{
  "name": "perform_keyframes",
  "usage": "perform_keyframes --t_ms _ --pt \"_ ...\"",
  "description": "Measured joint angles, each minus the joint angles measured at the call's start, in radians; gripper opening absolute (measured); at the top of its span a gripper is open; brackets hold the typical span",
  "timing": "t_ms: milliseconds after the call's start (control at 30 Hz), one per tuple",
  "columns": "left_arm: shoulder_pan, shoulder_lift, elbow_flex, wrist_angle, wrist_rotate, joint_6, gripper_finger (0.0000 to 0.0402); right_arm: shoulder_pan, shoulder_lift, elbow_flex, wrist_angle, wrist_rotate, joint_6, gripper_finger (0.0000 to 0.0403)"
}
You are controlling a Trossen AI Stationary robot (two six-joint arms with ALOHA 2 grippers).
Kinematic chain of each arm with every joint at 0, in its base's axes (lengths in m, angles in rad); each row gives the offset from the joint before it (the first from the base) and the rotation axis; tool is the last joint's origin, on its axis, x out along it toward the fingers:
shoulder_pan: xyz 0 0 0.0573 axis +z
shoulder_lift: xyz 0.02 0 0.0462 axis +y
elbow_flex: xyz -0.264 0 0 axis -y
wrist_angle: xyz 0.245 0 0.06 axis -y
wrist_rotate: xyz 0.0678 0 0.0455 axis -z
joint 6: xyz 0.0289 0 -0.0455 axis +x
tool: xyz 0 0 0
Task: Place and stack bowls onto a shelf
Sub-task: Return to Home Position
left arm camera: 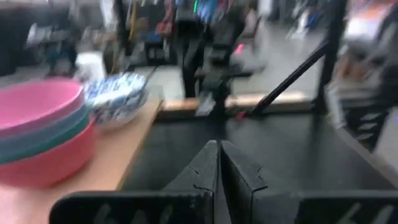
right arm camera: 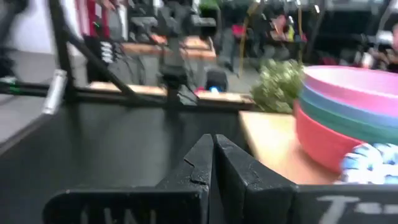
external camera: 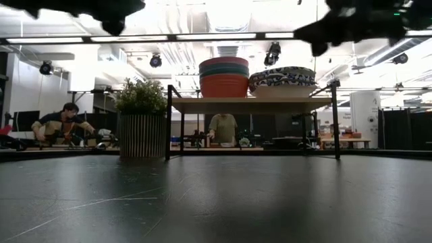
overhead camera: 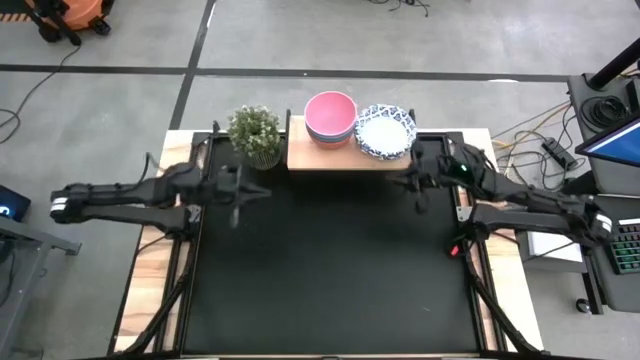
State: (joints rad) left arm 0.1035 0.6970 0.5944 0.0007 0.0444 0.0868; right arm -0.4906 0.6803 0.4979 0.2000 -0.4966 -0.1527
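Upper centre: shelf (overhead camera: pixel 300 155) is carrying plain bowls (overhead camera: pixel 330 117) and patterned bowls (overhead camera: pixel 385 130) in two stacks; left gripper (overhead camera: pixel 245 192) and right gripper (overhead camera: pixel 412 182), both pinched together and empty, are flanking it; homing apparently underway; next move calls for clearing the shelf legs.

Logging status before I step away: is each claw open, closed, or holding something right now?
Left claw: closed, holding nothing.
Right claw: closed, holding nothing.
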Motion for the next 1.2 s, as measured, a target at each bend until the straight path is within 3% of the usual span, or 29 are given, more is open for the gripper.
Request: perform_keyframes --t_ms 133,300,633,867,1067,1200 --pt "-0.066 -0.155 -0.14 0.082 -0.003 -0.038 0.0 0.035 -0.153 -0.113 0.022 -0.004 0.036 0.0008" --pt "-0.071 -0.286 -0.259 0.11 -0.009 -0.071 0.0 0.06 -0.306 -0.233 0.016 -0.011 0.054 0.0008" --pt "-0.071 -0.426 -0.424 0.154 -0.009 -0.126 0.0 0.064 -0.553 -0.407 0.019 -0.051 0.089 0.0008" --pt "-0.071 -0.478 -0.498 0.219 -0.009 -0.134 0.0 0.063 -0.677 -0.485 0.016 -0.084 0.104 0.0008" --pt "-0.071 -0.509 -0.583 0.344 -0.009 -0.074 0.0 0.063 -0.671 -0.486 0.023 -0.08 0.037 0.0008" --pt "-0.071 -0.514 -0.583 0.338 -0.009 -0.025 0.0 0.063 -0.667 -0.486 0.026 -0.08 0.011 0.0008"
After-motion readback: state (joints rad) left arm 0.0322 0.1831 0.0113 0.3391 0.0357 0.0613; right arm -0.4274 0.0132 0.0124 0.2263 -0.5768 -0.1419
